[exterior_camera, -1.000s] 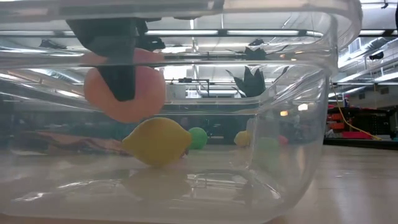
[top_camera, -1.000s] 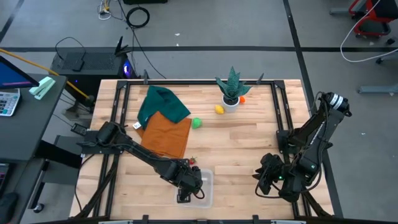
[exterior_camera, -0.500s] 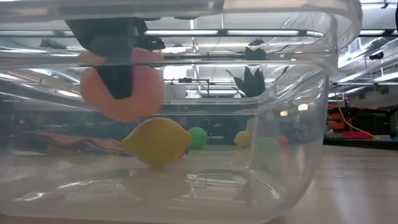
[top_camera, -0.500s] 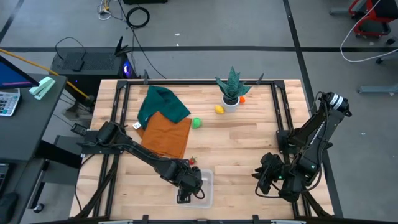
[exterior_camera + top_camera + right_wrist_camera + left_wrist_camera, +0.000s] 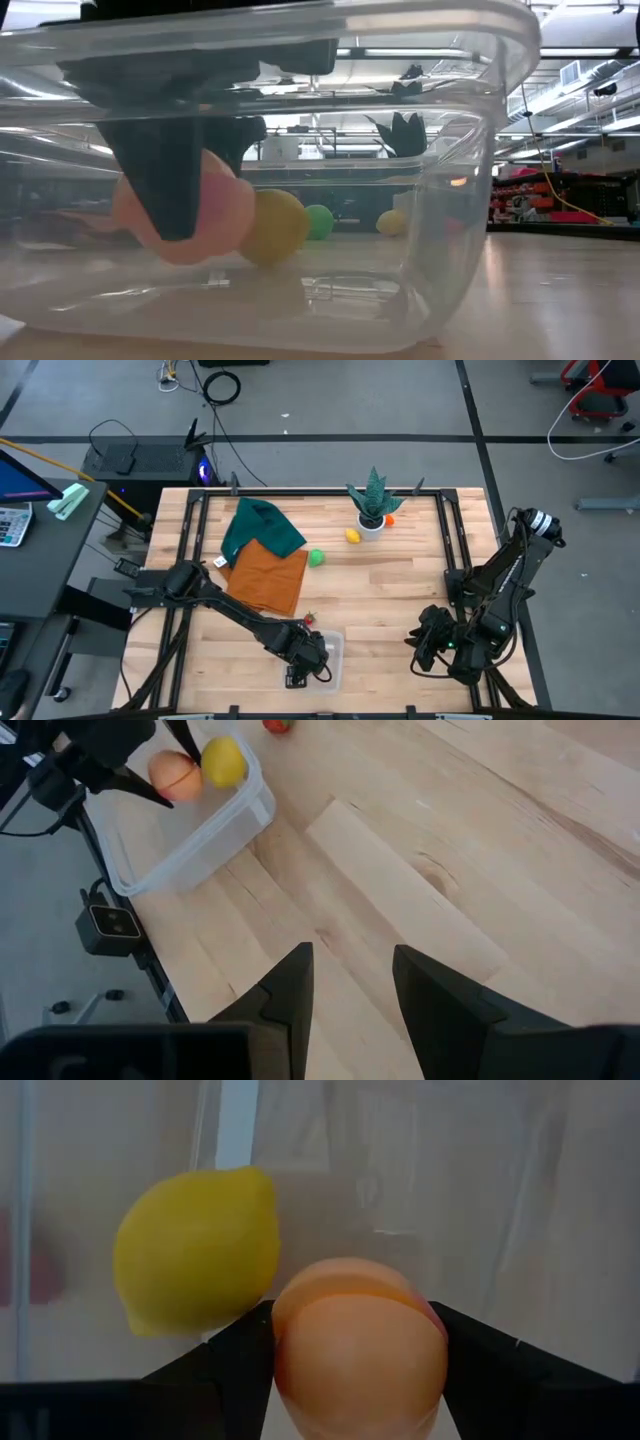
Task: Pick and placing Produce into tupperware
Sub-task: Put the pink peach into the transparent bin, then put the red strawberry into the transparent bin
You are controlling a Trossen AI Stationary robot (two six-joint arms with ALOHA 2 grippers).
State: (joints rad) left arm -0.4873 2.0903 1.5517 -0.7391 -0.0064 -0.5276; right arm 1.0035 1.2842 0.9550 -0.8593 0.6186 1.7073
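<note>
Lowered left hand grips peach inside tupperware.

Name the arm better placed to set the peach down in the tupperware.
Left. Its gripper is shut on the peach inside the tupperware, beside the lemon. The right gripper is open, apart from it.

The room is bright, with long lights on the ceiling. The clear tupperware bends and smears what is seen through it. The peach looks close and blurry.
</note>
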